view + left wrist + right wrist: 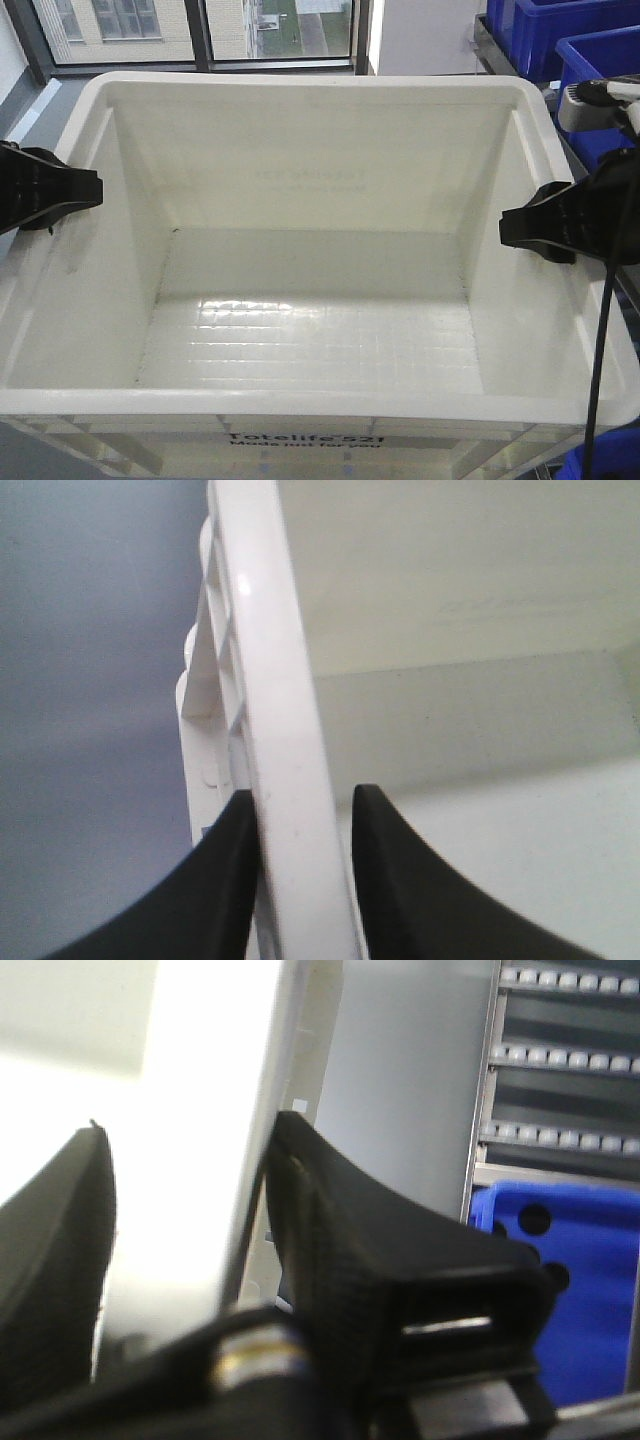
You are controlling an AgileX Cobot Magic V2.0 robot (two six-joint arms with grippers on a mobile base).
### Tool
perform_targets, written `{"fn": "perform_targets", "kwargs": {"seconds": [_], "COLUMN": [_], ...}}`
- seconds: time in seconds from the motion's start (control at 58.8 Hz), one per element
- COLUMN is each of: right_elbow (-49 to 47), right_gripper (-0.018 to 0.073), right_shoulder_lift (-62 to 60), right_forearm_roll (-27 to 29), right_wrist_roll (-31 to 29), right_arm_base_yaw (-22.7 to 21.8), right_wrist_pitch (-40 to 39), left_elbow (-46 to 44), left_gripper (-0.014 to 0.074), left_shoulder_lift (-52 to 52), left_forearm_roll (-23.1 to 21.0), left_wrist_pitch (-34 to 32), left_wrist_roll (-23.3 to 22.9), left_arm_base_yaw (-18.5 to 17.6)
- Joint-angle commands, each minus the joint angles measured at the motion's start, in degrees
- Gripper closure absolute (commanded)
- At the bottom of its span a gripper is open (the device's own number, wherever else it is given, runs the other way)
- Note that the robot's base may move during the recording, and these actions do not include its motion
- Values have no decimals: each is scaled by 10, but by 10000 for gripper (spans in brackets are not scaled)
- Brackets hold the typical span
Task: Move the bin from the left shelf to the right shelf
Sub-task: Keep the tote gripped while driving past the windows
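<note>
We identify the bin (pixel 300 88) as white moulded plastic. Its rolled rim is smooth and glossy, its inner walls look satin, and its floor carries a shallow moulded grid that reflects light. The left gripper (pixel 98 190) and right gripper (pixel 505 228) are black matt plastic; the right wrist view shows a fine woven-looking texture. The blue bins (pixel 530 35) are smooth, glossy plastic.

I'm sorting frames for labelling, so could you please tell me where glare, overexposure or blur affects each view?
Front view: sharp, with window glare on the floor of the bin; left wrist view: soft overall, the left gripper a featureless black silhouette astride the rim; right wrist view: bin wall blown out white, the right gripper blurred, the blue crate behind soft.
</note>
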Motion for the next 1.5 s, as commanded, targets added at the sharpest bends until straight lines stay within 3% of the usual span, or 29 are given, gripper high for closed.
{"fn": "perform_targets", "kwargs": {"seconds": [0.0,1.48], "right_elbow": [-22,-22], "right_gripper": [564,564], "right_shoulder_lift": [-14,-14], "right_forearm_roll": [14,14], "right_wrist_roll": [-9,-9], "right_arm_base_yaw": [-2,-2], "right_wrist_pitch": [-55,-56], "left_elbow": [-23,-23], "left_gripper": [603,603], "left_shoulder_lift": [-22,-22], "left_forearm_roll": [-42,-42], "left_wrist_pitch": [-57,-57], "left_wrist_roll": [23,23], "left_arm_base_yaw": [-4,-4]}}
